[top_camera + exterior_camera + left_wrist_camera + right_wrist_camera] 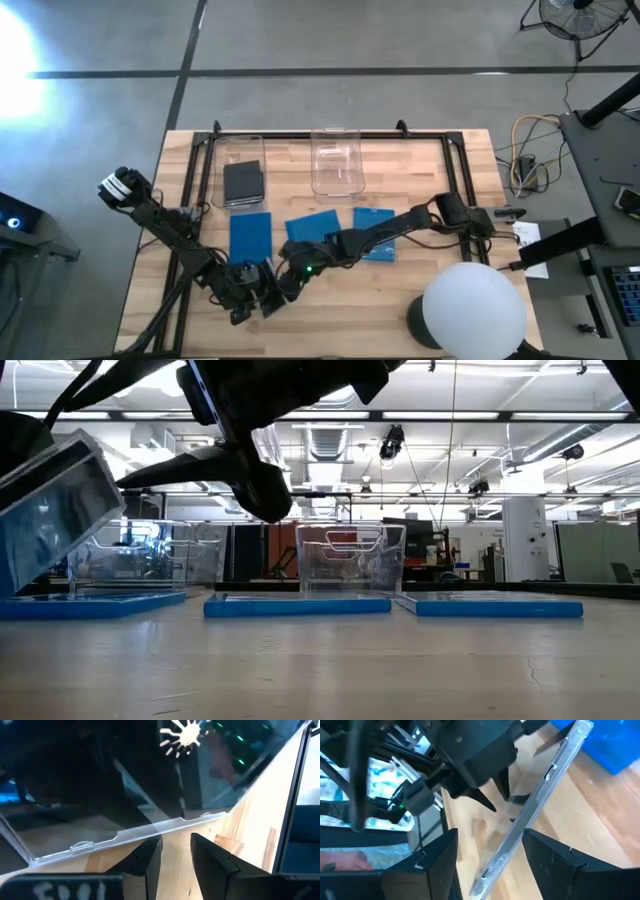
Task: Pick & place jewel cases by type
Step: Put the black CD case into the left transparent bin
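A dark translucent jewel case stands tilted near the table's near edge, and its low end looks to be down at the tabletop. My left gripper is slightly open, with its tips at the case's clear lower edge. My right gripper is half open, one finger on either side of the case, which shows edge-on there. Both grippers meet at the near left. Three blue cases lie flat mid-table. Dark cases lie in the left bin. My left gripper has its fingertips right under the dark case's clear edge, and nothing lies between them; whether they touch it I cannot tell. My right gripper straddles the case, with one finger close by its face; I cannot tell whether it touches.
A second clear bin stands at the far middle. Black frame rails run along the far edge and both sides. A white round lamp head covers the near right corner. Bare wood lies between the blue cases and the near edge.
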Controlling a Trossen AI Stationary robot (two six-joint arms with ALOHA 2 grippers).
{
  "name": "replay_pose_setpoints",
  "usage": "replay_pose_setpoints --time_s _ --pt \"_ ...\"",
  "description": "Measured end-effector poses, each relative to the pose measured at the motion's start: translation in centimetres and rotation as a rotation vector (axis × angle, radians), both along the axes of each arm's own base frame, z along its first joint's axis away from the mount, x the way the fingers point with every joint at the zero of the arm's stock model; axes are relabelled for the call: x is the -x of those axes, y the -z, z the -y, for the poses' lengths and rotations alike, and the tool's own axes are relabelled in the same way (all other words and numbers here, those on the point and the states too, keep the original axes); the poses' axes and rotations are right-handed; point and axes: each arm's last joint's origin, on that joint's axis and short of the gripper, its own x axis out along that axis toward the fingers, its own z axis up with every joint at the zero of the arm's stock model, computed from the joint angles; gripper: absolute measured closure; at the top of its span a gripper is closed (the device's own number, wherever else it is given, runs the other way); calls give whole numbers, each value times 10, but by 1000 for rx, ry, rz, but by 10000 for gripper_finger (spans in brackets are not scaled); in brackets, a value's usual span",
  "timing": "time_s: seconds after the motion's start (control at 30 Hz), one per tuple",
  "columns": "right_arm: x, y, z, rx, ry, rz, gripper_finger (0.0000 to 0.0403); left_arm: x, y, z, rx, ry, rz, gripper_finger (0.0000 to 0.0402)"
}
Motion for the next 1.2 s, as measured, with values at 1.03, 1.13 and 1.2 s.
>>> replay_pose_setpoints --time_s 1.03,1.13,1.2 --pt "-8 29 2 -267 101 -127 281 -4 -14 11 -190 -28 187 307" --pt "-7 32 3 -266 110 -156 316 -4 -16 11 -226 -27 172 307" --pt "-5 34 4 -258 117 -182 335 -2 -18 12 -251 -20 155 307"
